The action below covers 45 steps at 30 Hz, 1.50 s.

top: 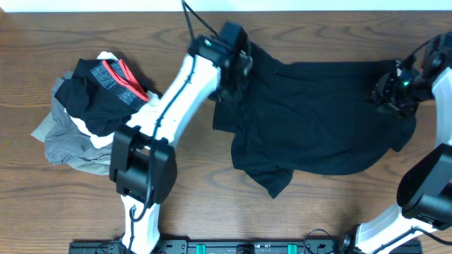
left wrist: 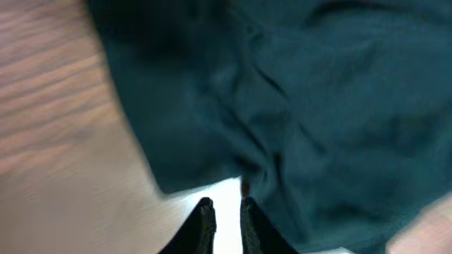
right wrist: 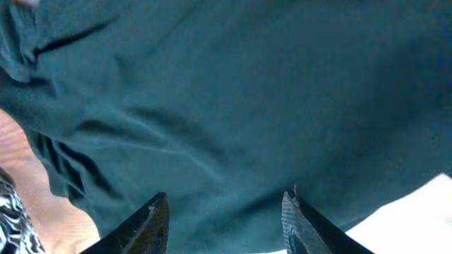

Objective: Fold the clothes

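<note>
The large black garment [top: 318, 120] lies spread and rumpled across the middle and right of the table. My left gripper [top: 232, 77] hovers at its upper left edge. In the left wrist view the fingers [left wrist: 226, 208] stand nearly together with only a thin slit of bare table between them. The cloth edge [left wrist: 318, 106] just touches the right fingertip. My right gripper [top: 388, 92] sits over the garment's right end. Its fingers [right wrist: 224, 204] are about half open above the fabric [right wrist: 247, 92], holding nothing.
A heap of other clothes lies at the left: a black piece with a red-striped band [top: 116, 77], a white one [top: 99, 137] and a grey one [top: 63, 141]. The left arm's base [top: 168, 246] stands beside the heap. Bare wood [top: 212, 197] shows along the front.
</note>
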Motion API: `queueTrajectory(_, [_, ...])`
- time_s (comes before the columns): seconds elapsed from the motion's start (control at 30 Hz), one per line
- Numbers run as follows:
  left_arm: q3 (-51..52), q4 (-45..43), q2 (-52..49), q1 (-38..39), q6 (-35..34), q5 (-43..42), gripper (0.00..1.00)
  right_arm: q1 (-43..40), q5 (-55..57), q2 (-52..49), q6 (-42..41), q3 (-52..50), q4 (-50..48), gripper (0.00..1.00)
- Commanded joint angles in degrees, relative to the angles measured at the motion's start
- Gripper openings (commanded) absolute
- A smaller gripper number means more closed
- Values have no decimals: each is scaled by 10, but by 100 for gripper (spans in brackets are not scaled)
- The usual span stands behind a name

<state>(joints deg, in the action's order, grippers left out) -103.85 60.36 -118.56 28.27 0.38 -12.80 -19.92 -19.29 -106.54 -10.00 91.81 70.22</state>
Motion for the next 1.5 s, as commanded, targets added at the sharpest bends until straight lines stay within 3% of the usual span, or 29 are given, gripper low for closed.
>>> queueTrajectory(0.0, [79,-65,-3,17,5,-5,15,5,2,13,9,-5,-4,49])
queueTrajectory(0.17, [177,-183,-9,22,4,-4,14,5,2,13,9,-5,-2,49])
queueTrajectory(0.33, [229,-225,-14,22,4,24,11,4,2,13,9,-5,-2,49])
queueTrajectory(0.43, [233,-207,-14,20,-11,89,7,4,2,13,9,-5,-4,49])
queueTrajectory(0.53, [233,-175,-13,7,-52,172,6,5,2,13,9,-6,-7,50])
queueTrajectory(0.67, [227,-141,-12,-33,-57,239,6,5,3,13,9,-7,-9,50])
queueTrajectory(0.97, [97,-68,-2,-100,-53,240,6,5,29,13,-8,-44,-47,60])
queueTrajectory(1.07, [49,-46,10,-97,-52,216,17,5,46,13,-17,-77,-79,64])
queueTrajectory(1.13, [20,-28,19,-92,-52,184,30,4,55,13,-28,-98,-102,64])
queueTrajectory(1.3, [-7,3,48,-83,-52,113,34,-3,94,13,-68,-122,-129,64])
queueTrajectory(1.33, [-7,7,56,-81,-52,102,34,-6,90,13,-71,-122,-151,59])
queueTrajectory(1.4, [-7,12,70,-77,-52,85,34,-12,72,13,-82,-122,-201,36])
queueTrajectory(1.47, [-7,12,84,-72,-52,76,33,-12,71,9,-107,-122,-239,21])
